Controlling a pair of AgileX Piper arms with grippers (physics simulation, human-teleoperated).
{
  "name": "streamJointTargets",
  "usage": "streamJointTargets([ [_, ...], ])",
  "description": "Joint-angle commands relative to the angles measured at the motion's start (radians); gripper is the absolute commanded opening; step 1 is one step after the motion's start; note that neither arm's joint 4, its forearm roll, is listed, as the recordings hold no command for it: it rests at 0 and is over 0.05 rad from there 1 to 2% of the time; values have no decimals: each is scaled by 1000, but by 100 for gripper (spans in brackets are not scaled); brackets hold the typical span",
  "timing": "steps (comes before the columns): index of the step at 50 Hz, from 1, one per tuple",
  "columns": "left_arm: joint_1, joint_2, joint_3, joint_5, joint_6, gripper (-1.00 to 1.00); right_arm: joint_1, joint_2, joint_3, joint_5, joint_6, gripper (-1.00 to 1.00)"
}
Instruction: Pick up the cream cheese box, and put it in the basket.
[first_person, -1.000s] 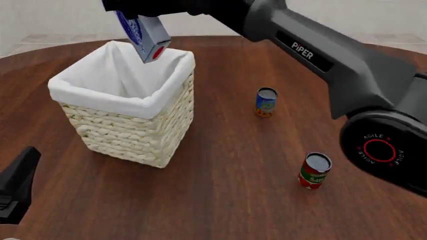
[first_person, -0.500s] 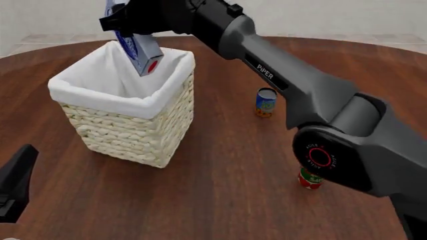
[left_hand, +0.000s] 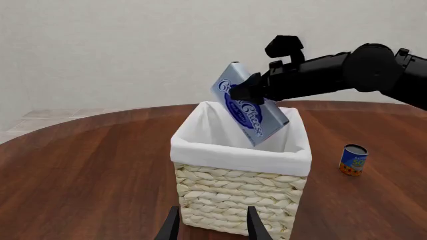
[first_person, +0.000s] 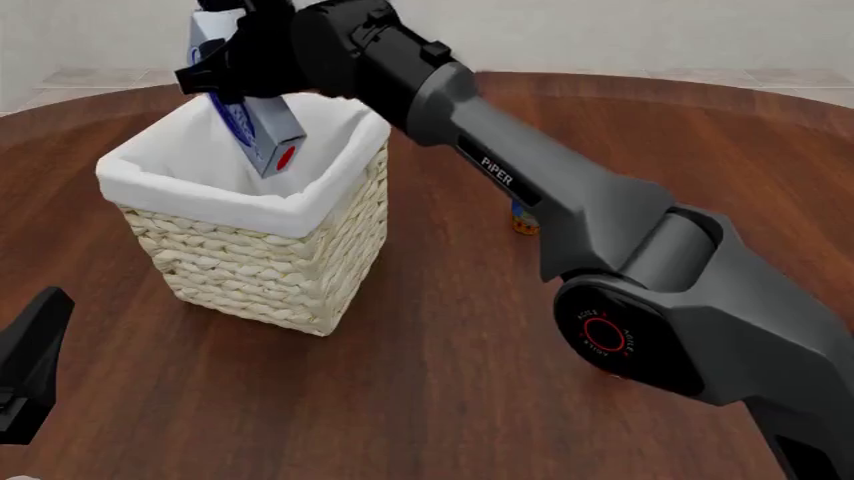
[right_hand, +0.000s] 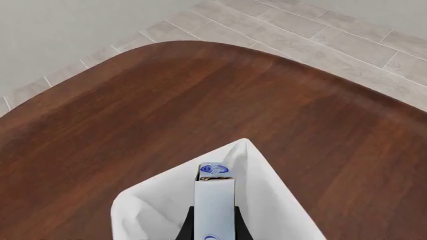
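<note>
The brown table (first_person: 441, 380) holds a basket (first_person: 254, 270). The right gripper (first_person: 234, 62) pinches the box (first_person: 256, 130) and has moved lower; the box now tips into the basket just below it. Letting go looks next. The left gripper (left_hand: 212, 226) sits spread apart.

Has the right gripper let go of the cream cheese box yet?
No: in the left wrist view the right gripper is shut on the cream cheese box, which hangs tilted over the basket, its lower end below the rim.
</note>
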Motion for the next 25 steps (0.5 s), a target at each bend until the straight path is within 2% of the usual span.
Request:
streamJointTargets([
  [1,2,0,0,-2,-2,100,4,-8,53,-43,13,-100],
  [14,0,0,1,-3,-1,100,15,-58,199,-130,10,-100],
  [25,-3,0,5,-6,0,100,41,-70,228,-139,6,-100],
])
